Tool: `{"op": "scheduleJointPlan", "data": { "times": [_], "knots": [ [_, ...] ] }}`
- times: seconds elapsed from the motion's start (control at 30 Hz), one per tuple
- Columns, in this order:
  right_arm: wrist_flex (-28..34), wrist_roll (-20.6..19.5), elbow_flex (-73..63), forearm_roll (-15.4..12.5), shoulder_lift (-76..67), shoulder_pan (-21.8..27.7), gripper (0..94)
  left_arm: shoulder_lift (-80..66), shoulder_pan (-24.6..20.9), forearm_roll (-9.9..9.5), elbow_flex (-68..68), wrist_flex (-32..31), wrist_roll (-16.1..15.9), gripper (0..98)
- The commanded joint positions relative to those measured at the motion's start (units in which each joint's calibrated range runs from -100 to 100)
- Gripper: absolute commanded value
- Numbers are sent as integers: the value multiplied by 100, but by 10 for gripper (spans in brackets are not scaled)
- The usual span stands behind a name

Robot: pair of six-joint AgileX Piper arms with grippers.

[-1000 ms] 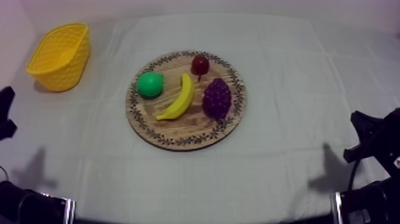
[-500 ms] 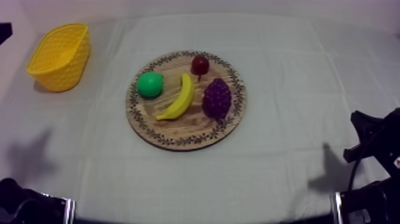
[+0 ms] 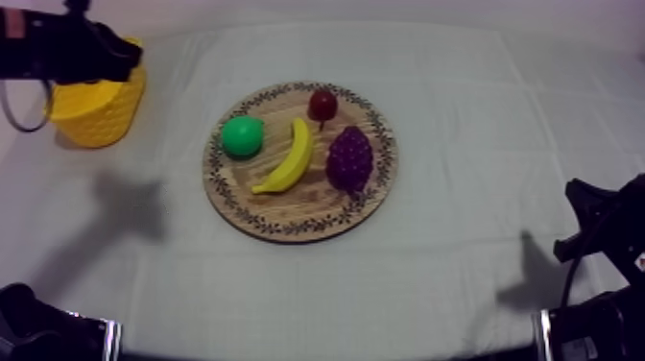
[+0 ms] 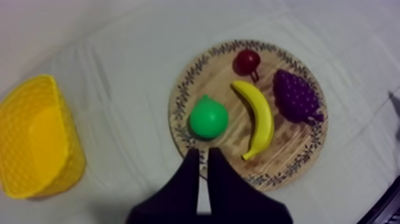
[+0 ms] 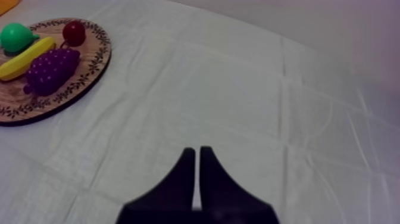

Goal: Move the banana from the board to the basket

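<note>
Top view: the left arm (image 3: 67, 48) lies across the upper left corner, over the far rim of the basket (image 3: 96, 113). The banana (image 3: 288, 156) lies on the board (image 3: 288, 216) at the table's middle, well apart from that arm, with bare cloth (image 3: 451, 86) between board and basket. The pear (image 3: 242, 136) sits just to the banana's left and the grapes (image 3: 350, 158) just to its right, with a narrow gap on each side. The small red fruit (image 3: 322, 104) is near its upper tip. Open cloth rings the whole board. The right arm (image 3: 609, 226) sits low at the right edge, far from the fruit.

Left wrist view: the left gripper (image 4: 202, 173) has its fingers pressed almost together in a narrow wedge, holding nothing. It hangs high above the table, well short of the board. The banana is beyond the pear from the fingertips, not touched, its curve facing the grapes. The basket stands off to the side, clear of the board.

Right wrist view: the right gripper (image 5: 196, 159) is closed to a wedge and empty, above bare cloth. The board with the banana is well apart from it.
</note>
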Motion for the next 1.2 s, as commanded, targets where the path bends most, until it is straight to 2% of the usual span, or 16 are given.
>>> {"op": "scheduleJointPlan", "data": {
  "times": [0.0,0.2,0.3,0.4,0.53,0.63,0.77,1.0,1.17],
  "knots": [
    [-6,1,2,0,-3,-1,4,622,27,34,-6,-73,83,73],
    [-6,1,2,0,-3,-1,4,1503,257,95,-205,-340,375,140],
    [-6,0,2,0,-3,-1,4,1864,399,108,-383,-351,550,211],
    [-6,1,2,0,-3,-1,4,2191,510,128,-496,-438,721,346],
    [-6,0,2,0,-3,-1,4,2604,611,159,-673,-662,869,583],
    [-6,0,2,0,-3,-1,4,2930,659,184,-893,-716,956,673],
    [-6,-1,2,0,-3,-3,4,3479,682,213,-1237,-743,1049,712],
    [-6,-1,2,0,-3,-8,4,4731,608,482,-2058,-558,960,770],
    [-6,-1,2,0,-3,-9,4,5431,591,574,-2666,-299,943,786]
  ]
}}
